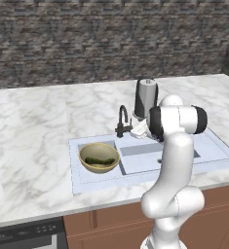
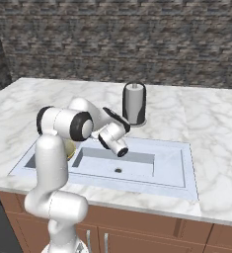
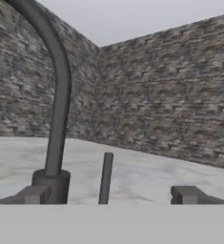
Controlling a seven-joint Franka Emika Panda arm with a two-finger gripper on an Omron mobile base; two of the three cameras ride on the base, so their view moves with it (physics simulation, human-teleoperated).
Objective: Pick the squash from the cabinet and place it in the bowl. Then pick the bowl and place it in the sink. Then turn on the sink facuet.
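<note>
End effector (image 3: 108, 195), jaws apart, sits just beside the black gooseneck faucet (image 1: 123, 121); yellowish-tan round bowl (image 1: 99, 157) holding dark green squash (image 1: 99, 160) rests left of it.

White arm rises from the base, upper link vertical, bent at a dark elbow joint, forearm running level and forward. Wrist drops slightly toward the gripper (image 3: 107, 194), which points roughly horizontal, away from the base. Hand view: two dark fingertips (image 3: 35, 194) stand wide apart, one at each side of the frame bottom, nothing clamped between them. Jaws fully spread. Left base view: elbow joint blocks most of the hand, only a white bit of wrist shows beside it. Right base view: wrist cylinder angles down and forward from the elbow.
</note>
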